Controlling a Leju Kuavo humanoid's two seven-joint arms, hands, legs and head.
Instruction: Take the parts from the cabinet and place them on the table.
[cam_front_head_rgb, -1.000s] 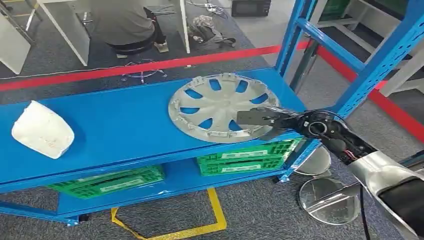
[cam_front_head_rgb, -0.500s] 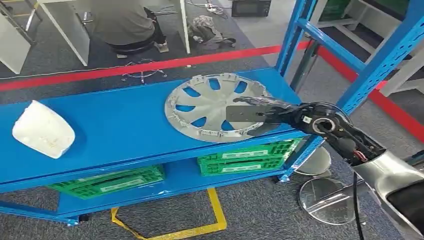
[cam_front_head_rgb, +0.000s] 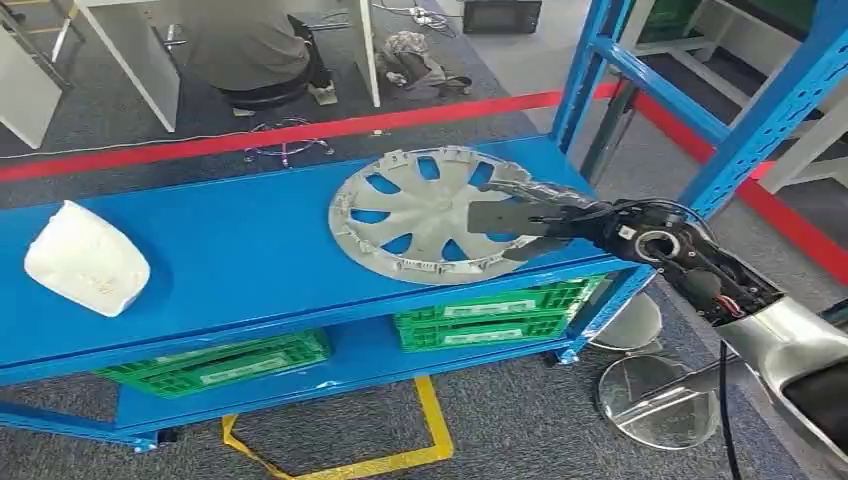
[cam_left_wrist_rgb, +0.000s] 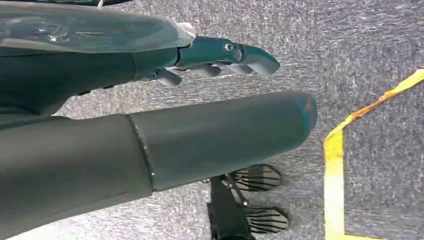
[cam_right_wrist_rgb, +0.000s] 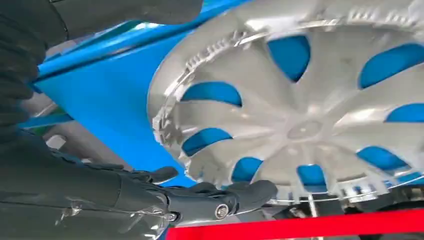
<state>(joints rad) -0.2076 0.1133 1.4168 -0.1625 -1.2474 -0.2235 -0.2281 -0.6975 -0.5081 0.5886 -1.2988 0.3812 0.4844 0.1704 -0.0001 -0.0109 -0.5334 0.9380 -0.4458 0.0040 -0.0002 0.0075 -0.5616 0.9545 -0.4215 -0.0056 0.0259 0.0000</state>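
Hubcap (cam_front_head_rgb: 428, 214) lies on the blue shelf (cam_front_head_rgb: 240, 250); right hand (cam_front_head_rgb: 520, 213) hovers at its rim; left hand (cam_left_wrist_rgb: 220, 57) hangs empty, fingers loosely apart.

There is one silver wheel cover (cam_front_head_rgb: 430, 215), one white part (cam_front_head_rgb: 86, 258), and two green crates (cam_front_head_rgb: 215, 362) (cam_front_head_rgb: 490, 315) under them.

Even overhead light is brightening the scene; shadows are lying soft. Glare is streaking the silver hubcap (cam_right_wrist_rgb: 310, 125) in the right wrist view, and close dark parts are blurring.
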